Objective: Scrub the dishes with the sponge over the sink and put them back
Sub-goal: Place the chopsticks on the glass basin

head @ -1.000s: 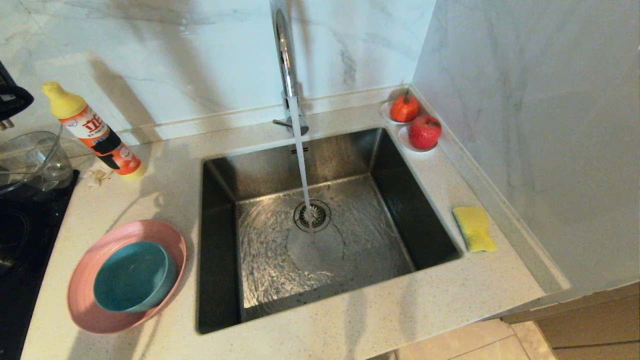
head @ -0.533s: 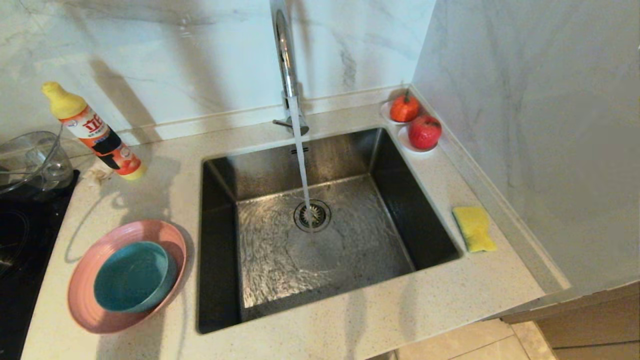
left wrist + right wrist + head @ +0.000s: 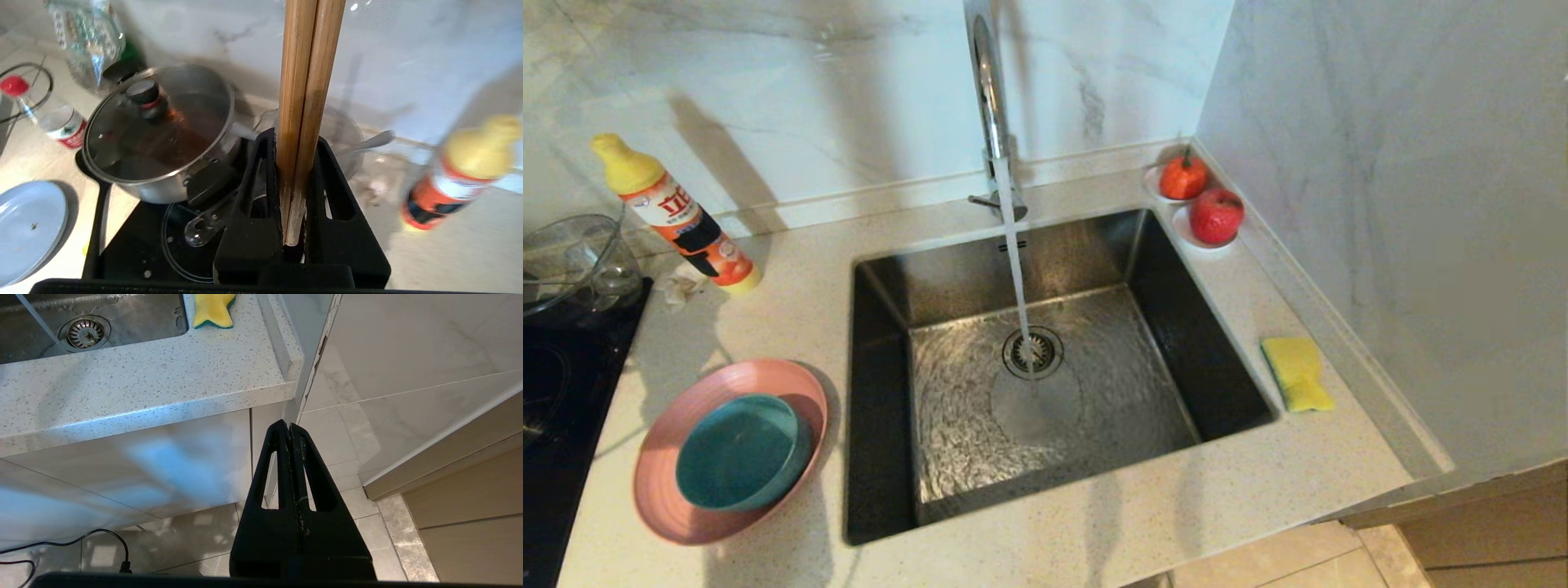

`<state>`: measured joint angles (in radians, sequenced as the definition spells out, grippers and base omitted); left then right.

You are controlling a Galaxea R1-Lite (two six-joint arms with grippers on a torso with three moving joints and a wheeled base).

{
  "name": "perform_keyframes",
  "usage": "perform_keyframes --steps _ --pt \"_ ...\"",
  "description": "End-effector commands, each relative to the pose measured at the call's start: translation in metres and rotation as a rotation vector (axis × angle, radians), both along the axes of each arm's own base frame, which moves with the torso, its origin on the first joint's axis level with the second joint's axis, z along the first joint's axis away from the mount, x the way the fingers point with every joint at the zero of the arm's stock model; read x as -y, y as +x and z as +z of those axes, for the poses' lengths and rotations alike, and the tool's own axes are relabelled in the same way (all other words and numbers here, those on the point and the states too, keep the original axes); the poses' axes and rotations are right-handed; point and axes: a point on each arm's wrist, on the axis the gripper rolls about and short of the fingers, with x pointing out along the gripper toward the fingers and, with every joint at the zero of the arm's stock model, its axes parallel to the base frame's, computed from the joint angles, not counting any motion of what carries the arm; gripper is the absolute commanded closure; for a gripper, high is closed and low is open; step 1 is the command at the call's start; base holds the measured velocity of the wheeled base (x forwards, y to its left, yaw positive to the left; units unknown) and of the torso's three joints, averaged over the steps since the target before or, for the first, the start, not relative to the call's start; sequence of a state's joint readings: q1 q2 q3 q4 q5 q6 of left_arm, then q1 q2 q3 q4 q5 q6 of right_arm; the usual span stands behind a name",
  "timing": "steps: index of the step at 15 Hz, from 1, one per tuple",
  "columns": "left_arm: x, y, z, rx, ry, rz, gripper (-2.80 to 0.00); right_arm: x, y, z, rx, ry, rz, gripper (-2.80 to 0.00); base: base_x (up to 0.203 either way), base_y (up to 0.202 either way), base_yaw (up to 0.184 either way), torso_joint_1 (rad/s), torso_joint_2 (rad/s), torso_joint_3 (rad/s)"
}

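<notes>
A speckled pale stone counter (image 3: 1045, 523) wraps the square steel sink (image 3: 947, 286), marble walls behind, water running from the chrome faucet (image 3: 987, 90) onto the drain; left of the sink the teal bowl (image 3: 739, 451) sits inside the round pink plate (image 3: 662, 498); right of it lies the yellow sponge (image 3: 1297, 373); the left gripper (image 3: 292, 147) pinches the wooden chopsticks (image 3: 306, 81) above a lidded steel pot (image 3: 159, 130); the right gripper (image 3: 289, 430), jaws pressed together and empty, hangs below the counter edge.

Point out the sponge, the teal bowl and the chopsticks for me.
sponge (image 3: 1298, 374): head view, middle of its yellow top face.
teal bowl (image 3: 737, 454): head view, inside bottom.
chopsticks (image 3: 307, 102): left wrist view, mid-shaft above the pincer.
</notes>
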<state>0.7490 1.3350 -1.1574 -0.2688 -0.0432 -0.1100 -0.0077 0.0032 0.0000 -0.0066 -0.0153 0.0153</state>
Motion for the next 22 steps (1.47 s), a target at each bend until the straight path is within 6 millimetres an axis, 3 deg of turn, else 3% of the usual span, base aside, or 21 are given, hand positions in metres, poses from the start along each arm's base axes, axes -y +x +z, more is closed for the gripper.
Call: perform_keyframes --steps 1,9,13,18,22 --pt "-0.026 0.023 -0.019 -0.057 -0.06 0.012 0.0 0.0 0.0 0.0 0.001 0.0 0.0 0.0 0.0 0.0 0.0 0.0 0.0 0.0" --pt "-0.085 0.088 -0.08 -0.162 -0.141 0.029 0.0 0.0 0.0 0.0 0.0 0.0 0.0 0.0 0.0 0.0 0.0 0.0 0.0 0.0" --pt "-0.096 0.124 -0.114 -0.218 -0.185 -0.014 0.0 0.0 0.0 0.0 0.001 0.0 0.0 0.0 0.0 0.0 0.0 0.0 0.0 0.0" --pt "-0.098 0.157 -0.118 -0.147 -0.139 -0.034 0.0 0.0 0.0 0.0 0.001 0.0 0.0 0.0 0.0 0.0 0.0 0.0 0.0 0.0" --pt "-0.096 0.165 -0.114 -0.092 -0.148 0.005 0.0 0.0 0.0 0.0 0.001 0.0 0.0 0.0 0.0 0.0 0.0 0.0 0.0 0.0"
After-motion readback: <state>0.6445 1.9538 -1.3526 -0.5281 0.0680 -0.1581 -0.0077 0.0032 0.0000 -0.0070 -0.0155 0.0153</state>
